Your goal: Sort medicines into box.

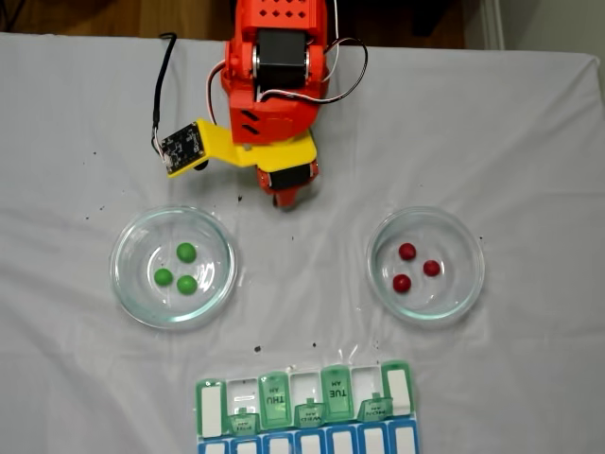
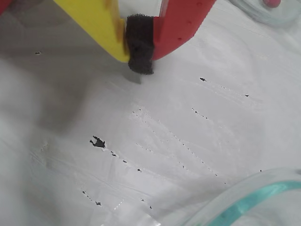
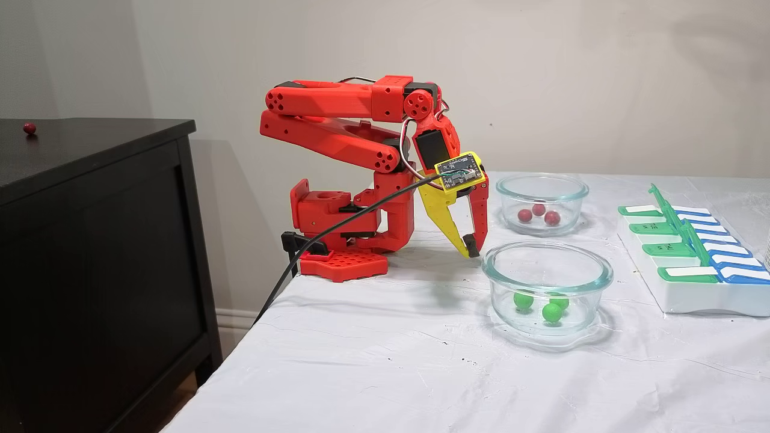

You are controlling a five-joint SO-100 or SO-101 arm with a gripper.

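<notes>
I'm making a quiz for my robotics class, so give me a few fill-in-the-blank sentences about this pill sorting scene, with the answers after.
1. The dish on the left of the top-down fixed view holds three ____ pills.
2. The other dish holds ____ red pills.
3. In the wrist view the gripper is ____, with nothing between its fingers.
4. In the side fixed view a stray red ball lies on the black ____.

Answers: green; three; shut; cabinet
</notes>
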